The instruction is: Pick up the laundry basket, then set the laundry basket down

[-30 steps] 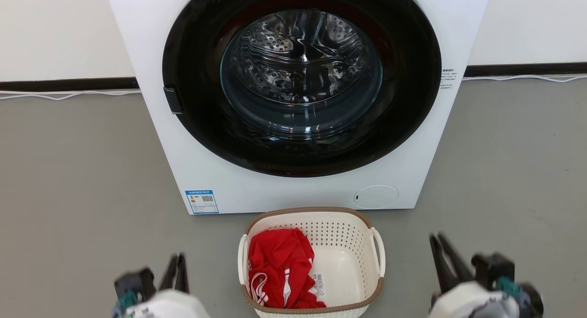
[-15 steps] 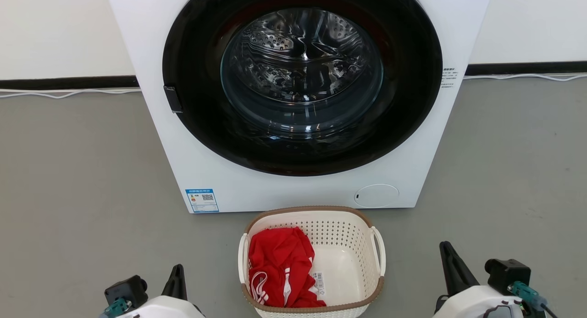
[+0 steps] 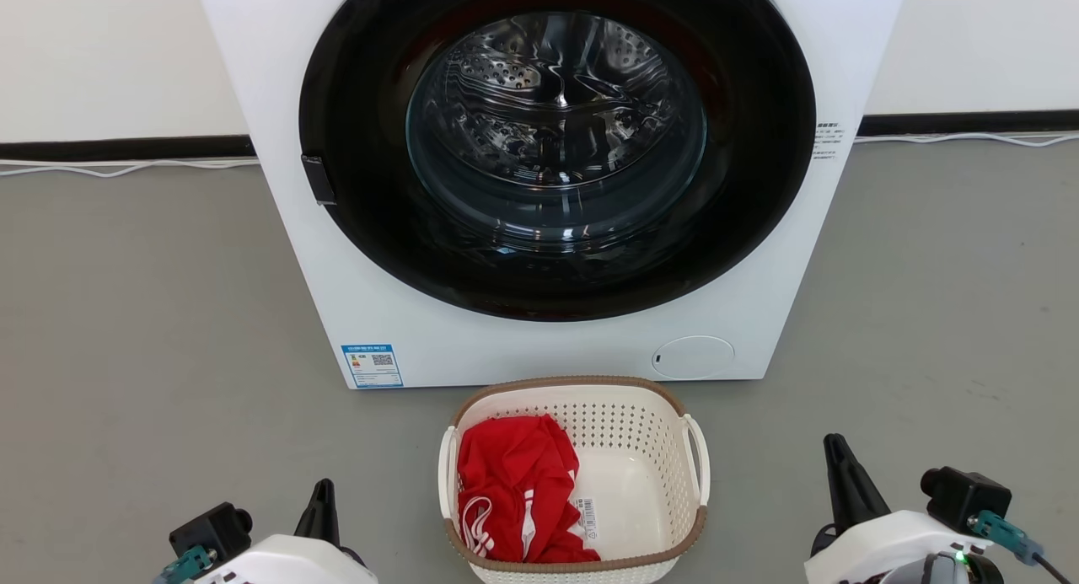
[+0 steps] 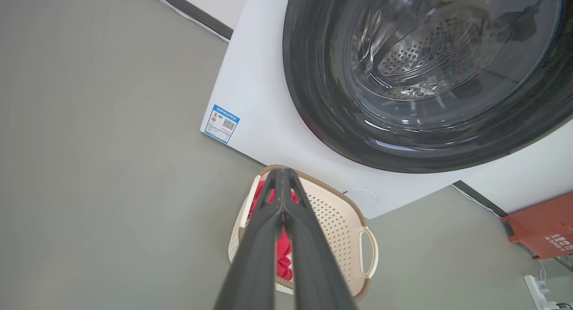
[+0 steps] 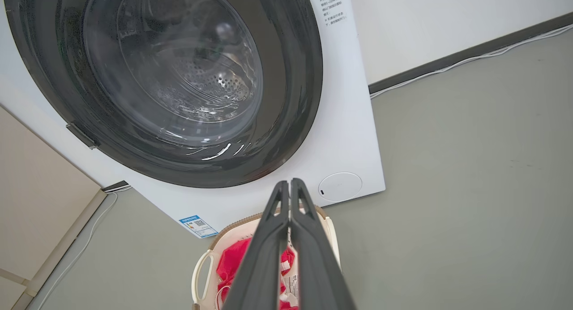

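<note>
Grey floor (image 3: pixel 126 314), white wall (image 3: pixel 101 53) behind. My left gripper (image 3: pixel 323 491) and right gripper (image 3: pixel 836 453) were closed, holding nothing, either side of laundry basket (image 3: pixel 624 424), apart from it. Basket sat on floor before washing machine (image 3: pixel 506 348), held red garment (image 3: pixel 514 483) and barcode sticker (image 3: pixel 585 517). Machine bore blue QR label (image 3: pixel 372 365); side print (image 3: pixel 825 141) too small to read.

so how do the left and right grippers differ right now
The left gripper sits lower in the head view than the right gripper, with less of its fingers showing. The left gripper flanks the laundry basket on the side holding the red garment; the right gripper flanks its bare side. Both are shut, empty and clear of the basket.
</note>
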### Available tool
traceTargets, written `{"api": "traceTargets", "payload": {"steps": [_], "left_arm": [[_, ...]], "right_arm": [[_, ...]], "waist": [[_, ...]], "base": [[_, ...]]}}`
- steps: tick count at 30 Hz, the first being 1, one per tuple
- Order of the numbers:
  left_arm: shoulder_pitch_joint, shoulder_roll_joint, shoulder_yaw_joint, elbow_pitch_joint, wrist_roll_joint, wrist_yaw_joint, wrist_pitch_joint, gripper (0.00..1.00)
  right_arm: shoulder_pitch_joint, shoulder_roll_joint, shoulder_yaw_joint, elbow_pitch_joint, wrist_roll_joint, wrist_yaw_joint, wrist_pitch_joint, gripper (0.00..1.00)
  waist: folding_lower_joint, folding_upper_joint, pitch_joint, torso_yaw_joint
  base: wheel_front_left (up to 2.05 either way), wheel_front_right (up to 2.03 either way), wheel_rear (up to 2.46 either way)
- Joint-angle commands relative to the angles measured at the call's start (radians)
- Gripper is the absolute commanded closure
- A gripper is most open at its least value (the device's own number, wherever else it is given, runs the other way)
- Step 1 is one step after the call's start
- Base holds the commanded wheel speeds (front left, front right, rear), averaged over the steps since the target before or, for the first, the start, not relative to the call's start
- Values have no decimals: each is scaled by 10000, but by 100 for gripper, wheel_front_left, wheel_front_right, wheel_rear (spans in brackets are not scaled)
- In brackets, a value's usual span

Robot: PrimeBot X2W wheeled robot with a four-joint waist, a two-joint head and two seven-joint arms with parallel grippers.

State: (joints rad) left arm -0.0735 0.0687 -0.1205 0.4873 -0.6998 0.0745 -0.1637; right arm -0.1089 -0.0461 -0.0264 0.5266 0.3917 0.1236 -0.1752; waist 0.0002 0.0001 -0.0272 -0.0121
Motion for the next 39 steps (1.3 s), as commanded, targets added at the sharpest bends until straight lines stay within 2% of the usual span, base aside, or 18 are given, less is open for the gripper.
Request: {"api": "traceTargets", "payload": {"steps": [1, 39], "left_arm": [[-370, 55, 186, -328, -255, -128, 34, 100], [-361, -41, 1050, -1162, -3775, -896, 1127, 100]], "right_arm": [[-296, -30, 2, -360, 321, 17, 57, 100], [-173, -34, -346, -1342, 5049, 39, 1183, 100]], "waist": [[-1, -1, 4, 2], [-2, -1, 123, 50]], "base": [[0, 0, 0], [0, 0, 0]]}}
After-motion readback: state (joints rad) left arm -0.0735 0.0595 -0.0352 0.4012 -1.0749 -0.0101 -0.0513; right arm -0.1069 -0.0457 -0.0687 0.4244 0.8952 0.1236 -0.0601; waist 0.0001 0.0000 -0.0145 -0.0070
